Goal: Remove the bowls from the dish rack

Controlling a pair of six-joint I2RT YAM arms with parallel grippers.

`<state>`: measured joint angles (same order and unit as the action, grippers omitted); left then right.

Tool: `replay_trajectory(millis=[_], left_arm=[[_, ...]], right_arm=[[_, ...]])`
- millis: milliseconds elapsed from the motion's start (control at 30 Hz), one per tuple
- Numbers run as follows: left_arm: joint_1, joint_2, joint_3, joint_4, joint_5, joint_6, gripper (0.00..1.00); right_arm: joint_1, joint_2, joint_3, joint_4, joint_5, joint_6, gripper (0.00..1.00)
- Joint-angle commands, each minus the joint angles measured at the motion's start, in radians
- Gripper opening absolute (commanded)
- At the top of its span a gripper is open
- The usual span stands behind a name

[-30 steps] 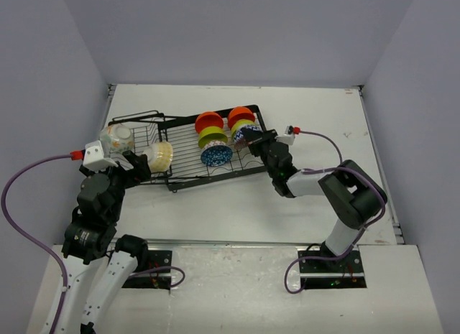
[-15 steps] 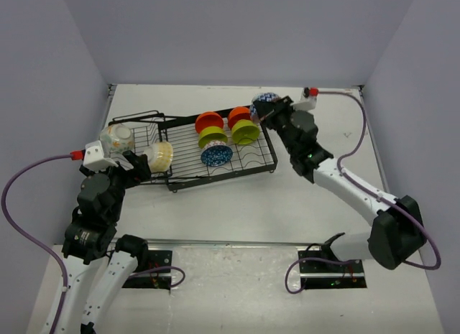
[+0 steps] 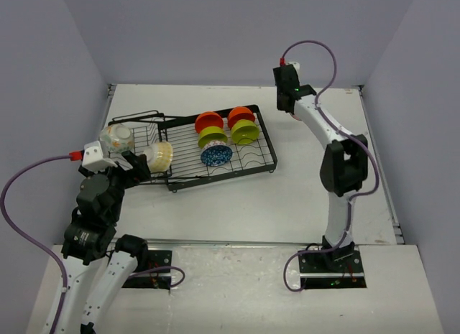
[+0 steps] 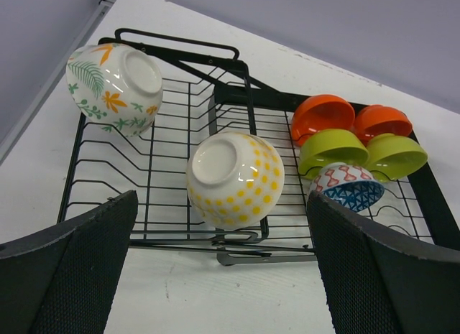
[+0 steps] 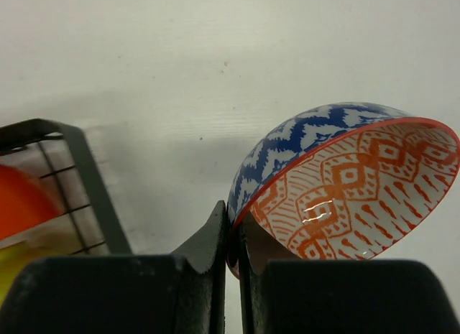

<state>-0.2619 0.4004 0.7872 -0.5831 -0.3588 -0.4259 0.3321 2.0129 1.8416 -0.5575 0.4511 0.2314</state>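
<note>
Only at the right wrist: patterned bowl [image 5: 345, 176] in right claw [image 5: 231, 230].

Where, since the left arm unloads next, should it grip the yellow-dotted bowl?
Likely the rim wall from above, one finger inside. The yellow-dotted bowl lies tipped on the dish rack, foot facing the wrist camera; its rounded back offers no pinch.

There are two orange bowls [image 4: 321, 116], two lime green bowls [image 4: 332, 147], two blue-patterned bowls [image 4: 348, 192], one leaf-printed bowl [image 4: 113, 79], one yellow-dotted bowl [image 4: 235, 178] and one dish rack [image 4: 266, 99].
</note>
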Motion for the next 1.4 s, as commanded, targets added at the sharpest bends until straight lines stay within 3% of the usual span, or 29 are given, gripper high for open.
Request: replay_trajectory(millis=[0,67,167,367,833,1033,1300,1367], left_arm=[[0.007,0.015,0.000,0.040,-0.002,0.016,1.00],[0.007,0.021,0.000,0.039,0.001,0.016,1.00],[0.006,0.015,0.000,0.040,0.006,0.018,1.00],[-0.013,0.012,-0.002,0.040,0.006,0.018,1.00],[-0.020,0.003,-0.002,0.037,-0.005,0.016,1.00],[-0.023,0.000,-0.003,0.034,-0.017,0.013,1.00],[-0.023,0.005,0.000,0.029,-0.028,0.012,1.00],[-0.023,0.009,0.001,0.026,-0.031,0.009,1.00]], right_arm=[[-0.051,0.140,0.239,-0.157,0.008,-0.190,0.00],[-0.061,0.243,0.412,-0.258,-0.006,-0.240,0.00],[-0.076,0.387,0.487,-0.297,0.006,-0.308,0.00],[-0.102,0.434,0.450,-0.275,-0.081,-0.362,0.00],[-0.102,0.417,0.358,-0.248,-0.112,-0.376,0.01],[-0.097,0.374,0.343,-0.237,-0.129,-0.336,0.31],[-0.079,0.244,0.308,-0.209,-0.104,-0.271,0.48],[-0.065,0.201,0.291,-0.196,-0.091,-0.258,0.64]])
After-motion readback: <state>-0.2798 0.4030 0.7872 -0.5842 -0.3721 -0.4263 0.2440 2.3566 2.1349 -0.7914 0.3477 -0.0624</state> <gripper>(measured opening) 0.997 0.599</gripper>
